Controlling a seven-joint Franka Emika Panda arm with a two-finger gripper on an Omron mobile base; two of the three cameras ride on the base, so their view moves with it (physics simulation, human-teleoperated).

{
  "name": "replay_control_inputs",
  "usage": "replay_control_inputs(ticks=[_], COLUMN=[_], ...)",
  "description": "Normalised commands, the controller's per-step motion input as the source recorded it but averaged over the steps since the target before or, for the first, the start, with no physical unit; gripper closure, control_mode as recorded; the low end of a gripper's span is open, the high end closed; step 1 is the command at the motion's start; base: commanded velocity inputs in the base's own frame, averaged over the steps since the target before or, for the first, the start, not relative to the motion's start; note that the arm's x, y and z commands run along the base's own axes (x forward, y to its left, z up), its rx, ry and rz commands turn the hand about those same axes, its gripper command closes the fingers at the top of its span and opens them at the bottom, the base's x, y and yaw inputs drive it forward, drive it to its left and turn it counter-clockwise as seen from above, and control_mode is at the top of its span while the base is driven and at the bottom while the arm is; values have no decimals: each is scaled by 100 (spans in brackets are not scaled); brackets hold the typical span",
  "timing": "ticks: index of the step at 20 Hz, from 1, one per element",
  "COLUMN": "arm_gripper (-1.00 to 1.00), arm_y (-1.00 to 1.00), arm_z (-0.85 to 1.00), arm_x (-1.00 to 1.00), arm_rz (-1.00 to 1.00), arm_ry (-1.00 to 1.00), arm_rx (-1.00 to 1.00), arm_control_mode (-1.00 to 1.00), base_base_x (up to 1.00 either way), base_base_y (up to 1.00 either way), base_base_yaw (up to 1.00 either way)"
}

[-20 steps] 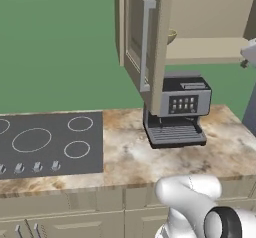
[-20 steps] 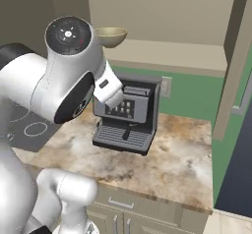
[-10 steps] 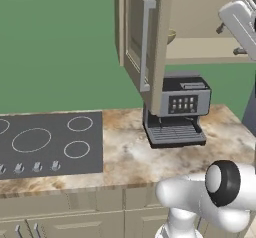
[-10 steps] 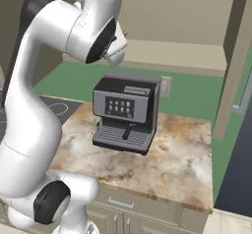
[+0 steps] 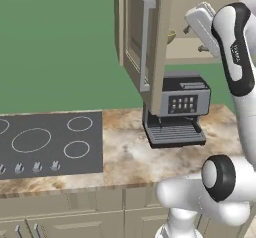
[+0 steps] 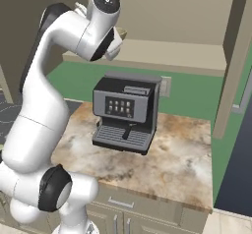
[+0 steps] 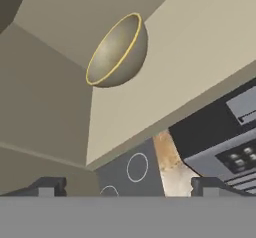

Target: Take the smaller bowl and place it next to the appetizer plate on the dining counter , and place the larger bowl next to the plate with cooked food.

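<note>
One bowl is yet to be moved, by the look of it; you have none in hand. Below your gripper (image 7: 125, 187) lie the beige-brown marbled wall counter (image 5: 125, 157) and the boxy black coffee machine (image 5: 175, 107). The small round tan bowl (image 7: 117, 52) sits ahead on the cabinet shelf (image 6: 162, 56), apart from the spread jaws. Since a second ago your arm has swung up toward that shelf.
</note>
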Motion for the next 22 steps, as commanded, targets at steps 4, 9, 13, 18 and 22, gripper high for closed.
replay_control_inputs(ticks=[4, 9, 13, 18, 22], arm_gripper=[-100, -100, -100, -100, -100], arm_y=[2, 1, -34, -28, -4], arm_z=[-2, 0, -6, -12, 0], arm_x=[89, 35, 23, 38, 57], arm_rz=[1, 1, 1, 0, 0], arm_ry=[3, 9, 1, 0, 0], arm_rx=[-4, 0, 0, -1, 0], arm_control_mode=[-100, -100, -100, -100, -100], base_base_x=[0, 0, 0, 0, 0], base_base_y=[0, 0, 0, 0, 0], base_base_yaw=[0, 0, 0, 0, 0])
